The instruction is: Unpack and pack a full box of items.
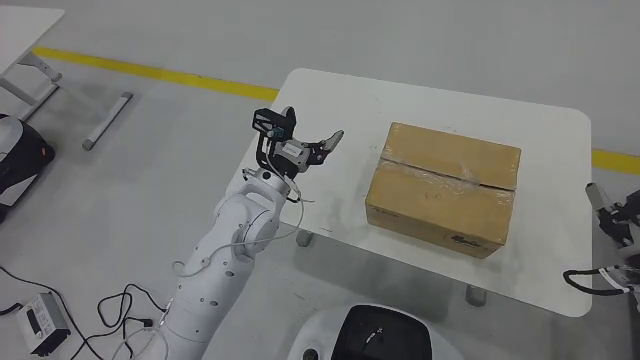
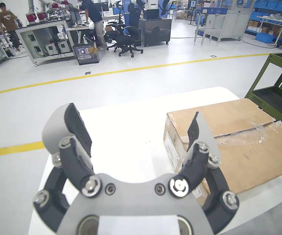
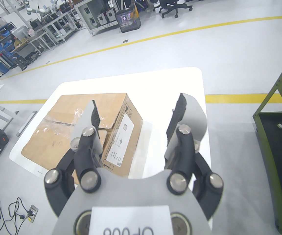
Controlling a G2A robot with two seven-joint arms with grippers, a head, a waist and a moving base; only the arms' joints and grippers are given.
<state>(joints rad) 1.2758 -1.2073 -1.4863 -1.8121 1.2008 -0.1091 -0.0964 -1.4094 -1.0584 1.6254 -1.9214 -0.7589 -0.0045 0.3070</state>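
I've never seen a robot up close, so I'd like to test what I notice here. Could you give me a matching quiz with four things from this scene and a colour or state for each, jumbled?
Things:
1. cardboard box
2. left gripper
3. table
4. cart

Descriptions:
A. open, holding nothing
B. green, standing beside the table
C. closed, taped along its top seam
D. white, with rounded corners

Pairs: 1-C, 2-A, 3-D, 4-B.
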